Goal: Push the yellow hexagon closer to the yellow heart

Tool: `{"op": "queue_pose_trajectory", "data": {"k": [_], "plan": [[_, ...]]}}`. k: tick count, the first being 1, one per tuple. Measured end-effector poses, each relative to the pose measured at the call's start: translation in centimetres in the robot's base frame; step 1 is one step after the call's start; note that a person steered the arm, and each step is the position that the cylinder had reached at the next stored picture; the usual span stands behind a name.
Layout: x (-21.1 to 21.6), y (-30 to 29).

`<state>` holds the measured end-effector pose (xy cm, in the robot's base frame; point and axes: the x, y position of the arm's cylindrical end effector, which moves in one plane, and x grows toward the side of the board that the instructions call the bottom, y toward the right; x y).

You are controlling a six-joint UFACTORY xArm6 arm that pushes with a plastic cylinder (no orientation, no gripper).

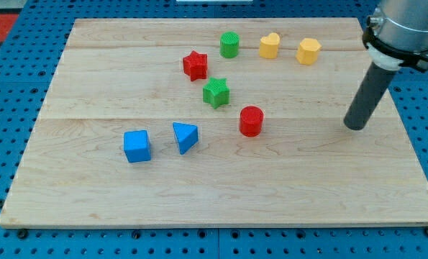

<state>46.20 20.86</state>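
Observation:
The yellow hexagon [308, 51] sits near the view's top right of the wooden board. The yellow heart [270, 45] lies just to its left, a small gap between them. My tip [355, 126] rests on the board below and to the right of the hexagon, well apart from it and touching no block.
A green cylinder [229, 44] stands left of the heart. A red star [195, 65], a green star [216, 93] and a red cylinder [251, 121] lie towards the middle. A blue cube [137, 146] and a blue triangle [185, 137] lie lower left. The board's right edge [413, 144] is close to my tip.

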Motion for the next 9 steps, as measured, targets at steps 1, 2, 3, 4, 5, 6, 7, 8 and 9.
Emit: {"op": "queue_pose_trajectory", "data": {"k": [1, 2, 3, 4, 5, 6, 7, 8, 9], "plan": [[-0.3, -1.1], [-1.1, -2.4], [-1.1, -2.4], [-1.5, -3.0], [-0.5, -2.3], [-3.8, -2.1], [-9.2, 1.4], [-14.6, 4.4], [-16.2, 1.0]]}}
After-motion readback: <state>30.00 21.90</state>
